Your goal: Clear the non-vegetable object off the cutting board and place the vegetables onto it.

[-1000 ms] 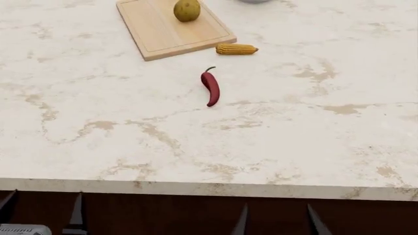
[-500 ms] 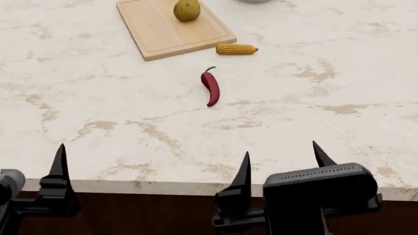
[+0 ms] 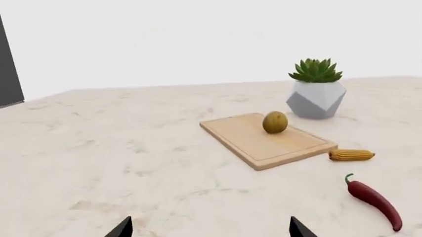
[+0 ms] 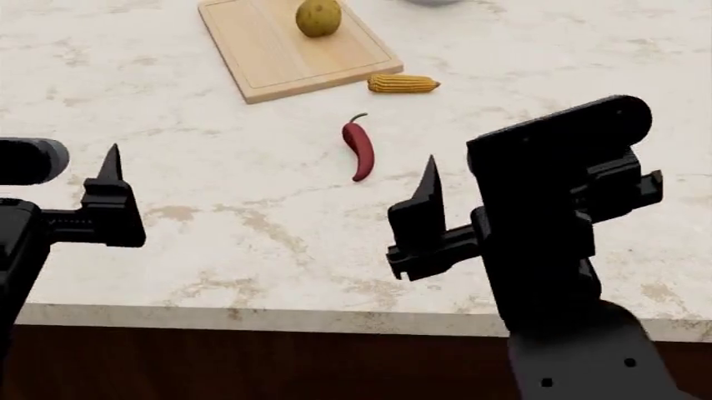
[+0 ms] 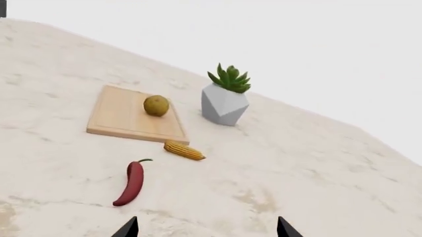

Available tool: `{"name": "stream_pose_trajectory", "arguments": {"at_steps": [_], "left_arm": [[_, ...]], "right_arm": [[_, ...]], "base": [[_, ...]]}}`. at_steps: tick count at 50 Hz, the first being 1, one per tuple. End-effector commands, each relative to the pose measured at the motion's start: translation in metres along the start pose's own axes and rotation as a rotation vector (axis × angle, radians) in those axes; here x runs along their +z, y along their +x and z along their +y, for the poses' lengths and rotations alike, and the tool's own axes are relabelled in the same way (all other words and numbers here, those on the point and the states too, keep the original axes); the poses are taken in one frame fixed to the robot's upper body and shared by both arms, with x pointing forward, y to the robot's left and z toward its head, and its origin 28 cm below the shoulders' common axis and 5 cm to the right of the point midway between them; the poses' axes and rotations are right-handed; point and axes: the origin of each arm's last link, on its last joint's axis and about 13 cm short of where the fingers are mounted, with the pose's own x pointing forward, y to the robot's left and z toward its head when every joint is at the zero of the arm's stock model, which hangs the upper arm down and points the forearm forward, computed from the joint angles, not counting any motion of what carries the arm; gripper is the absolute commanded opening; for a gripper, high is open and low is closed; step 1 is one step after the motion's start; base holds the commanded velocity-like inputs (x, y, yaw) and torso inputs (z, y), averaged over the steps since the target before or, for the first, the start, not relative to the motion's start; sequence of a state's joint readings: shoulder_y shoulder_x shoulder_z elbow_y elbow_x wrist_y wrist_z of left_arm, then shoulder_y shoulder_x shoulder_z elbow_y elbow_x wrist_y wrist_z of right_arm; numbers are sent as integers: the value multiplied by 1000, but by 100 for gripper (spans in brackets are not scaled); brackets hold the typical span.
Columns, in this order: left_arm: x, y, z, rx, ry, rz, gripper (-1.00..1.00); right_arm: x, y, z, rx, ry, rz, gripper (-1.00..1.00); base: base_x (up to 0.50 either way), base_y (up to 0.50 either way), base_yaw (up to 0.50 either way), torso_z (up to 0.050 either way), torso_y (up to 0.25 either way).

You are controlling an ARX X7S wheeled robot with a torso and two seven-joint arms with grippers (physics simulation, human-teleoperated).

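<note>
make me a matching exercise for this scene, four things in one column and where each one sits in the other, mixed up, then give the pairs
Things:
1. round yellow-brown lump
2. corn cob
3. red chilli
4. potted succulent

Places:
A. alone on the bare counter, nearer the robot than the other foods
B. on the cutting board
C. on the counter beyond the board, standing upright
D. on the counter just off the board's near corner

Pairs: 1-B, 2-D, 3-A, 4-C
</note>
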State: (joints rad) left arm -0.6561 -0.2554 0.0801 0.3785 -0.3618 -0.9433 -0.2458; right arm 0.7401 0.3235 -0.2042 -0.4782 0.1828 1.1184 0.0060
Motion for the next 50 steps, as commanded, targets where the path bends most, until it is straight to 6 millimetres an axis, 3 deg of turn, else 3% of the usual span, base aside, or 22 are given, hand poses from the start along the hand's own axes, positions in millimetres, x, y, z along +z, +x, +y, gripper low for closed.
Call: {"name": "stream_pose_trajectory", "arguments": {"at_steps": [1, 10, 16, 20, 28, 29, 32, 35, 38, 50], "left_arm": [[30, 37, -2, -33, -1, 8, 100], [52, 57, -8, -106, -41, 69, 100], [72, 68, -12, -126, -31, 58, 100], [86, 78, -14, -129, -11, 36, 100], [91, 87, -13, -121, -9, 43, 100], [108, 99, -13, -112, 5, 28, 100], [123, 106, -18, -165, -27, 32, 100], [123, 107, -18, -165, -27, 32, 100], [141, 120, -17, -155, 2, 22, 100], [169, 127, -17, -162, 27, -2, 100]], "right_arm": [[23, 29, -30, 21, 33, 29, 100], [48, 53, -47, 55, 108, 41, 100], [70, 69, -57, 90, 45, 74, 100], [77, 80, -62, 107, 53, 87, 100], [82, 86, -64, 107, 48, 91, 100], [100, 97, -71, 119, 41, 73, 100], [108, 114, -76, 135, 15, 110, 100], [108, 115, -77, 135, 15, 110, 100], [124, 126, -80, 141, -13, 113, 100], [145, 133, -82, 150, -56, 98, 100]], "base": [[0, 0, 0, 0, 0], [0, 0, 0, 0, 0], [0, 0, 0, 0, 0], [0, 0, 0, 0, 0], [0, 0, 0, 0, 0], [0, 0, 0, 0, 0], [0, 0, 0, 0, 0], [0, 0, 0, 0, 0], [0, 0, 0, 0, 0], [205, 0, 0, 0, 0]]}}
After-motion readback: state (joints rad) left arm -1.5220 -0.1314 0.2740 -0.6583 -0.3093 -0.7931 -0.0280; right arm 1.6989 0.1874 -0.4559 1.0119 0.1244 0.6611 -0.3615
